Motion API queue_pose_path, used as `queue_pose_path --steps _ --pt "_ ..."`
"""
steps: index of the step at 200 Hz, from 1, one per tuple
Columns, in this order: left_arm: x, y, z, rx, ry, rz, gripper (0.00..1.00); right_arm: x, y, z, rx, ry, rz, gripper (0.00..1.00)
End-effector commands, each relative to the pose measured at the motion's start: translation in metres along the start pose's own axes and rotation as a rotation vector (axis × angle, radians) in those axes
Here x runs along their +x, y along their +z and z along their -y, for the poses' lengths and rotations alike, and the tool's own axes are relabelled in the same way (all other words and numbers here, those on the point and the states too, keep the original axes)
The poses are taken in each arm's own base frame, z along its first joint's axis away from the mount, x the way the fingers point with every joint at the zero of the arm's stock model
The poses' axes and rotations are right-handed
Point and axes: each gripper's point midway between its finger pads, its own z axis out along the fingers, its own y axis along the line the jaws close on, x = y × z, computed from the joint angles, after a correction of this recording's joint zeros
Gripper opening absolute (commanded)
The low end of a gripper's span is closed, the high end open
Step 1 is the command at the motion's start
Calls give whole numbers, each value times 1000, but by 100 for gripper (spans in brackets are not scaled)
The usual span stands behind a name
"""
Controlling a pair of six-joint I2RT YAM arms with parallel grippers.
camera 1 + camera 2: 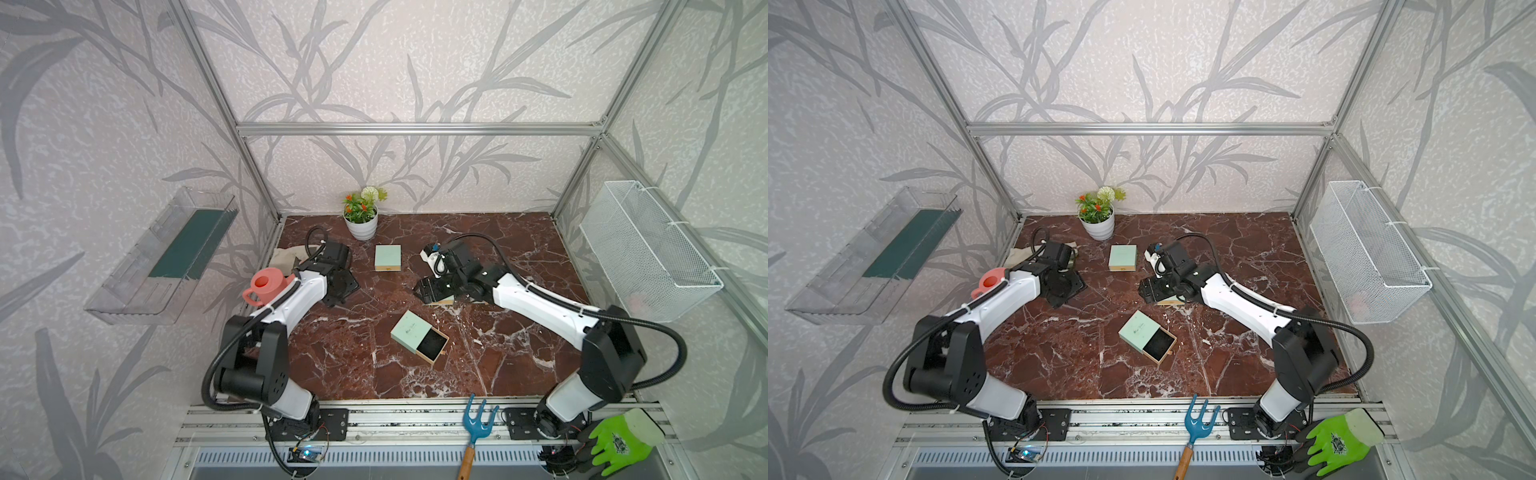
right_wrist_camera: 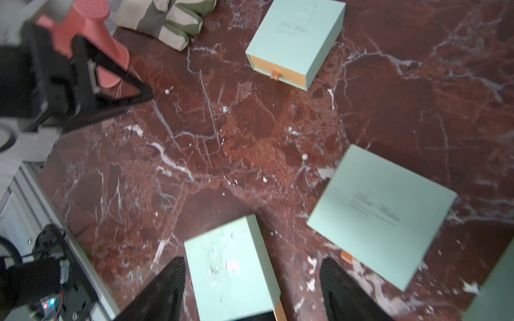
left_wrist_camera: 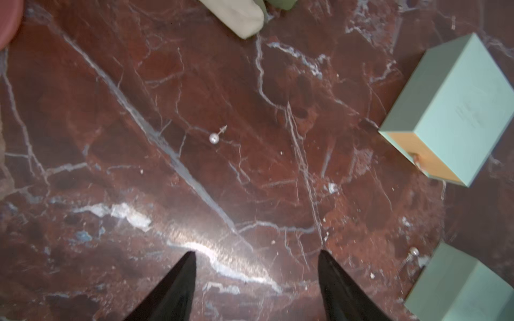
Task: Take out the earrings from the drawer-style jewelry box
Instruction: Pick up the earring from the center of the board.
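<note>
The jewelry box (image 1: 409, 331) lies at mid-table in both top views, its drawer (image 1: 433, 345) pulled out with bare black lining. Two earrings, pearl studs, lie on the marble: one (image 3: 214, 138) ahead of my left gripper (image 3: 257, 255), which is open with nothing between its fingers, the other (image 2: 304, 157) beside a closed mint box (image 2: 381, 216) under my right arm. My right gripper (image 2: 253, 259) is open; a mint box (image 2: 230, 269) shows between its fingers, clear of one finger. A third mint box (image 1: 387, 257) sits shut at the back.
A potted plant (image 1: 360, 220) stands at the back. A pink watering can (image 1: 266, 284) and a cloth glove (image 2: 167, 22) lie by the left arm. A blue rake (image 1: 478, 419) and a green glove (image 1: 619, 444) rest on the front rail. A wire basket (image 1: 648, 249) hangs on the right wall.
</note>
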Motion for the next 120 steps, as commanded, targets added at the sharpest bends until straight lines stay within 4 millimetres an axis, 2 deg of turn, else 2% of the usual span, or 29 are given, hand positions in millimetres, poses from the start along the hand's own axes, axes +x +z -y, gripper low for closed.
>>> queue_pose_path --steps 1,16,48,60,83,104,120 --pt "-16 7 -27 -184 49 42 66 -7 -32 -1 -34 16 128 90" --pt "-28 16 -27 -228 116 66 63 1 -49 0 -54 29 153 100" --pt "-48 34 -40 -360 272 64 59 19 -70 2 -74 26 154 99" --pt "-54 45 -43 -337 284 48 59 27 -71 3 -90 28 137 99" --pt "-60 62 -32 -179 270 8 59 37 -68 5 -105 34 108 99" --pt "-67 68 -17 -71 311 -26 59 45 -63 6 -121 44 80 99" --pt "-73 71 -14 -60 324 -34 61 49 -60 4 -143 58 74 99"
